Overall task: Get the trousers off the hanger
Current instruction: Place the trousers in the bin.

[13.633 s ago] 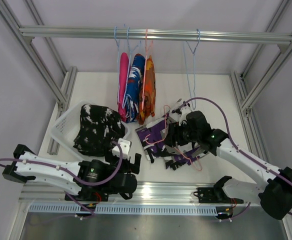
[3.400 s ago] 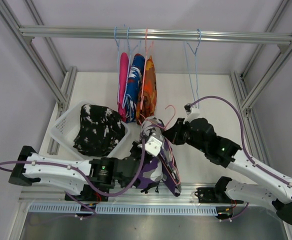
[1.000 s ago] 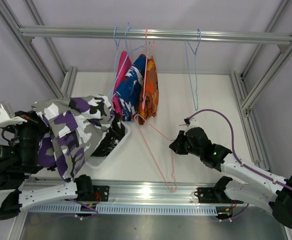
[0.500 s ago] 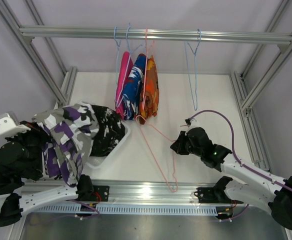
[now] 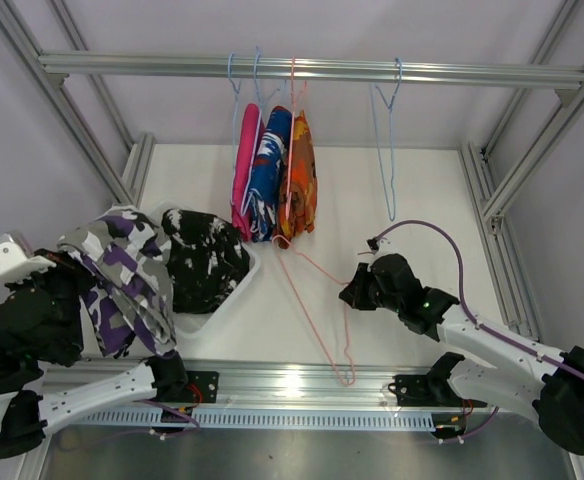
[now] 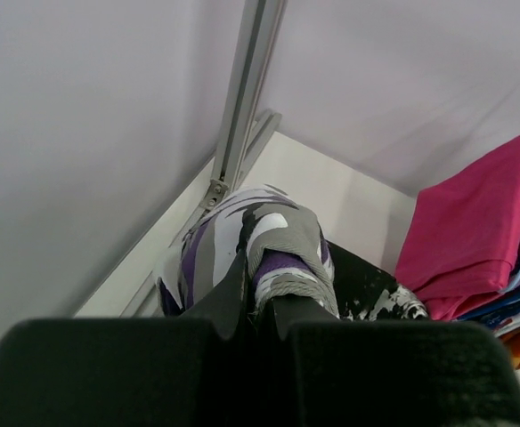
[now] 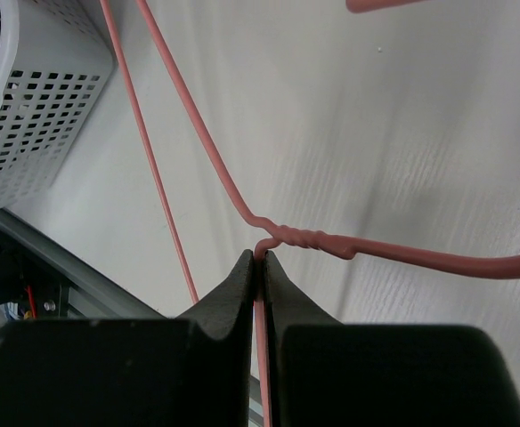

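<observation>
Right wrist: right gripper (image 7: pixel 260 260) pinches tight on the thin pink wire hanger (image 7: pixel 306 238) beside its twisted neck; left wrist: left gripper (image 6: pixel 258 304) clamps soft, bunched purple-white patterned trousers (image 6: pixel 282 240).

Purple-white trousers (image 5: pixel 122 268) bunched left, three pairs (image 5: pixel 270 175) hanging

The left gripper (image 6: pixel 255 289) is clamping shut, raised at far left; the right gripper (image 7: pixel 260 258) is pinching shut, low.

Pink hanger (image 7: pixel 313 240) crosses mid-table; basket (image 7: pixel 37 98) blocks left.
</observation>
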`<state>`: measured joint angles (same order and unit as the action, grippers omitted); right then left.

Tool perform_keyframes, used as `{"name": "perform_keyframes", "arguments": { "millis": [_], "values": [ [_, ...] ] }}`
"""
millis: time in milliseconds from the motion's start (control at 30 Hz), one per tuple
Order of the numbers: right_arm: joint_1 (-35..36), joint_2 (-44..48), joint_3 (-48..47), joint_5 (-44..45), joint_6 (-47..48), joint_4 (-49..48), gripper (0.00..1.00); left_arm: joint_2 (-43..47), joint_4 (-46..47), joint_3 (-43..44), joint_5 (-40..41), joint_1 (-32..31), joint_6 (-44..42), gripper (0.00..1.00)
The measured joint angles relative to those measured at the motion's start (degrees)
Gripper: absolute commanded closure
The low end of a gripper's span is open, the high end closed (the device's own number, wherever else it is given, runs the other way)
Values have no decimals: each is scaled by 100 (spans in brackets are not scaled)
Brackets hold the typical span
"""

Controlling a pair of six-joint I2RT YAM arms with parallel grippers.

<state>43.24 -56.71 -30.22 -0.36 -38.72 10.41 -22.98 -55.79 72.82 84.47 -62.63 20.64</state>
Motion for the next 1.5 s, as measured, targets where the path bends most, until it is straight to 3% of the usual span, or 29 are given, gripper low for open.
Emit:
{"name": "perform_keyframes", "arguments": {
  "millis": [333, 733, 967, 1200, 1267, 1300, 1400, 1500],
  "values": [
    [-85, 380, 26, -15, 44, 136, 100, -461, 236, -767, -17, 990, 520, 99],
    [-153, 490, 74, -87, 131, 179, 100, -1394, 1517, -1285, -59, 2090, 970, 99],
    [-188, 793, 96, -175, 186, 293, 100, -2693, 1499, -1377, -483, 3119, 2221, 99],
    [-282, 839, 96, -214, 315, 363, 100, -4229, 1106, -979, -850, 3344, 3386, 99],
    [-304, 837, 96, -219, 348, 374, 100, -4686, 957, -651, -892, 3357, 3694, 76],
    [-315, 837, 96, -223, 376, 382, 100, -4918, 857, -494, -931, 3357, 3856, 48],
    [-365, 826, 96, -229, 439, 391, 100, -5447, 581, -155, -1043, 3364, 4179, 12],
    [-442, 774, 96, -238, 509, 389, 100, -6004, 219, 249, -1217, 3370, 4472, 1]
  ]
}}
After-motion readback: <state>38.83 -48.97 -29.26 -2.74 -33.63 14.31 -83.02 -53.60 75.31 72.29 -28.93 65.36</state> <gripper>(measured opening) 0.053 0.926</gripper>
